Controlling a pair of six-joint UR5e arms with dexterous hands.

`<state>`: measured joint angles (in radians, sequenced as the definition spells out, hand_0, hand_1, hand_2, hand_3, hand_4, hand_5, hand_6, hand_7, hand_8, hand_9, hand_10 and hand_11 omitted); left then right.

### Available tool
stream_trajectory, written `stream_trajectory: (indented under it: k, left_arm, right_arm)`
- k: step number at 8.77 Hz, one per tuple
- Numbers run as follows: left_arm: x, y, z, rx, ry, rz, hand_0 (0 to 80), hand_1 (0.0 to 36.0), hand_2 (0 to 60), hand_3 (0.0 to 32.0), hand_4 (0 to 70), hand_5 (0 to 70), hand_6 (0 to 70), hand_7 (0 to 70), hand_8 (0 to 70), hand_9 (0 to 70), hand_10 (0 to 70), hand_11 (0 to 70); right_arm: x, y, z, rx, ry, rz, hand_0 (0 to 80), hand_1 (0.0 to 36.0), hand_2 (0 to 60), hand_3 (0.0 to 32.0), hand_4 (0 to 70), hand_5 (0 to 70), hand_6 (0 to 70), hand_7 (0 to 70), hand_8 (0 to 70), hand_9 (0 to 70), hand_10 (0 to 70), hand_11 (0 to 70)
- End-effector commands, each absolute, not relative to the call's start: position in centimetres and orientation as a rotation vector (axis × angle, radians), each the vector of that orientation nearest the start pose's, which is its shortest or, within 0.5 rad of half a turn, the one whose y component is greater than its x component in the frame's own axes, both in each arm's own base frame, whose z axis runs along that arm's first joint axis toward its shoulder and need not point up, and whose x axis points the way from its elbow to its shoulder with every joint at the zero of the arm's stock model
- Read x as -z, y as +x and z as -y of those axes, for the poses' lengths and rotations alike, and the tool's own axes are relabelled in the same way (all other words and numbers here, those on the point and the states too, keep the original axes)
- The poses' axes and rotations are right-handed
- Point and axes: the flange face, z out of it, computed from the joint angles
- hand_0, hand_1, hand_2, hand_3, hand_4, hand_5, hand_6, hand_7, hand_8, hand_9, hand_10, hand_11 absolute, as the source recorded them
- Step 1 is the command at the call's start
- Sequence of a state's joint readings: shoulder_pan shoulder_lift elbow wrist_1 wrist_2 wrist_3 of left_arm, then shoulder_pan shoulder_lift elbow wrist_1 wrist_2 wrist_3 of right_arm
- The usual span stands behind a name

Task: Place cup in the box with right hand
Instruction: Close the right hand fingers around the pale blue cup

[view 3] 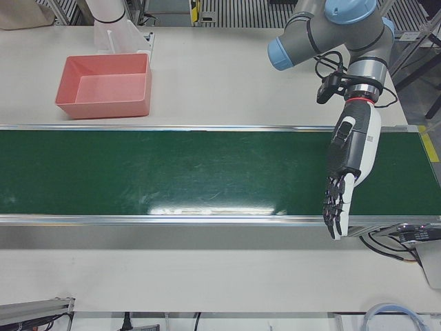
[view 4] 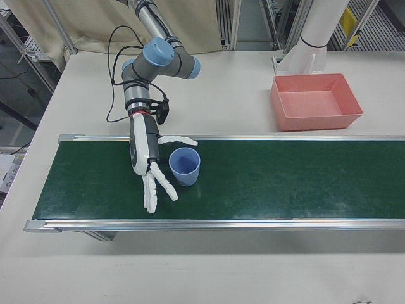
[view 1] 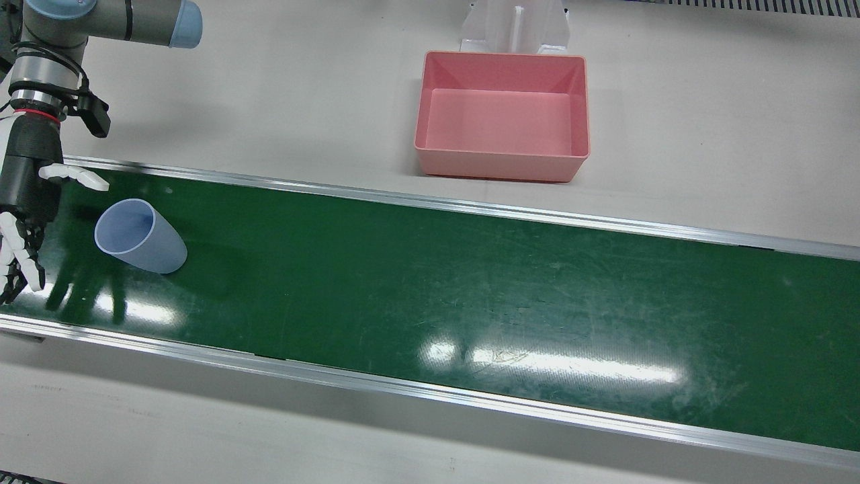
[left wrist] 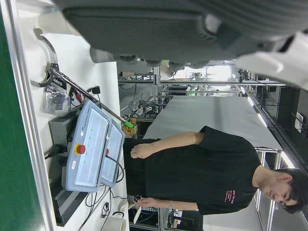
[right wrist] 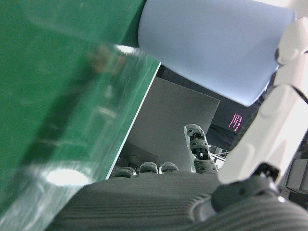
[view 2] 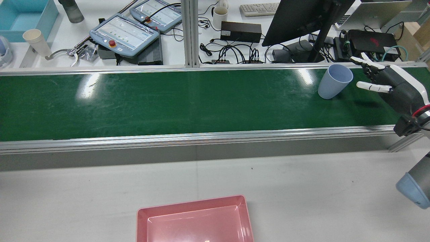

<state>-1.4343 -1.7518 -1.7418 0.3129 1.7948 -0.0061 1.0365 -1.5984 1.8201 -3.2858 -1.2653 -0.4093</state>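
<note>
Standing upright on the green belt (view 1: 470,282), mouth up, the pale blue cup (view 1: 140,236) sits near my right-arm end of the conveyor, roughly midway across the belt's width. I see my right hand (view 4: 150,166) just beside it, on the side away from the box, with nothing in its grasp: the fingers (view 4: 158,187) are spread and stretched out over the belt toward the operators' edge, and the thumb (view 4: 178,140) reaches out sideways behind the cup, on the robot's side of it. From the rear view the thumb tip (view 2: 364,86) stops short of the cup wall (view 2: 334,81), with a visible gap between them, so I read hand and cup as near but apart. In the right hand view the cup (right wrist: 216,48) fills the upper part of the picture, with one white finger (right wrist: 279,110) alongside it; I cannot tell from that view alone whether they touch.

Well along the worktop (view 1: 705,134), off the belt on the robot's side, the pink box (view 1: 502,114) lies open and empty, far from the cup.

My left hand (view 3: 346,172) hangs over the other end of the belt, fingers extended and pointing down toward the near rail, holding nothing.
</note>
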Motion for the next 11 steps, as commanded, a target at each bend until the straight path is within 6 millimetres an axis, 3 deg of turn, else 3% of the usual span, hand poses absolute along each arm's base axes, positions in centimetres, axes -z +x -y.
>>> stream_trajectory:
  k: [1, 2, 3, 4, 5, 6, 7, 9, 11]
  left_arm:
    - [-54.1, -3.6, 55.6, 1.986, -0.374, -2.066, 0.0, 0.0, 0.0, 0.0, 0.0, 0.0, 0.0, 0.0, 0.0, 0.0, 0.0, 0.0]
    - [-54.1, -3.6, 55.6, 1.986, -0.374, -2.066, 0.0, 0.0, 0.0, 0.0, 0.0, 0.0, 0.0, 0.0, 0.0, 0.0, 0.0, 0.0]
    - [-54.1, -3.6, 55.6, 1.986, -0.374, -2.066, 0.0, 0.0, 0.0, 0.0, 0.0, 0.0, 0.0, 0.0, 0.0, 0.0, 0.0, 0.0]
    - [-54.1, -3.6, 55.6, 1.986, -0.374, -2.066, 0.0, 0.0, 0.0, 0.0, 0.0, 0.0, 0.0, 0.0, 0.0, 0.0, 0.0, 0.0]
    - [-54.1, -3.6, 55.6, 1.988, -0.374, -2.065, 0.0, 0.0, 0.0, 0.0, 0.0, 0.0, 0.0, 0.0, 0.0, 0.0, 0.0, 0.0]
    - [-54.2, -3.6, 55.6, 1.988, -0.374, -2.065, 0.0, 0.0, 0.0, 0.0, 0.0, 0.0, 0.0, 0.0, 0.0, 0.0, 0.0, 0.0]
    - [-54.1, -3.6, 55.6, 1.986, -0.374, -2.066, 0.0, 0.0, 0.0, 0.0, 0.0, 0.0, 0.0, 0.0, 0.0, 0.0, 0.0, 0.0]
    - [-54.1, -3.6, 55.6, 1.986, -0.374, -2.066, 0.0, 0.0, 0.0, 0.0, 0.0, 0.0, 0.0, 0.0, 0.0, 0.0, 0.0, 0.0]
    - [-54.1, -3.6, 55.6, 1.986, -0.374, -2.066, 0.0, 0.0, 0.0, 0.0, 0.0, 0.0, 0.0, 0.0, 0.0, 0.0, 0.0, 0.0]
  right_arm:
    - [-59.3, -10.4, 49.0, 2.356, -0.204, -2.654, 39.3, 12.8, 18.4, 0.0, 0.0, 3.4, 2.1, 5.0, 1.6, 1.2, 0.0, 0.0]
    - [-59.4, -10.4, 49.0, 2.36, -0.21, -2.65, 40.5, 14.9, 23.6, 0.0, 0.0, 3.9, 3.1, 9.1, 1.6, 2.6, 0.0, 0.0]
    - [-59.8, -10.0, 49.0, 2.367, -0.24, -2.619, 32.3, 34.6, 60.0, 0.0, 0.0, 9.8, 16.5, 61.4, 27.6, 46.9, 13.1, 21.1]
    - [-59.9, -10.0, 48.9, 2.371, -0.241, -2.616, 15.9, 34.6, 60.0, 0.0, 14.7, 14.3, 33.8, 70.0, 59.9, 70.0, 43.0, 61.4]
    - [-59.9, -10.0, 48.9, 2.375, -0.24, -2.613, 29.7, 36.0, 60.0, 0.0, 16.2, 19.3, 45.4, 70.0, 70.0, 70.0, 62.4, 70.0]
    - [-59.3, -9.9, 49.0, 2.355, -0.235, -2.622, 40.6, 36.0, 60.0, 0.0, 7.6, 21.3, 47.1, 70.0, 70.0, 70.0, 61.7, 70.0]
    - [-57.4, -9.7, 48.8, 2.305, -0.217, -2.639, 41.7, 36.0, 60.0, 0.0, 0.5, 23.4, 48.2, 70.0, 70.0, 70.0, 62.2, 70.0]
    - [-51.9, -9.2, 48.2, 2.185, -0.199, -2.697, 37.6, 36.0, 60.0, 0.0, 0.0, 24.9, 49.2, 70.0, 70.0, 70.0, 65.1, 70.0]
    - [-46.5, -9.3, 47.5, 2.106, -0.185, -2.745, 41.1, 36.0, 60.0, 0.0, 0.0, 23.1, 47.6, 70.0, 70.0, 70.0, 61.5, 70.0]
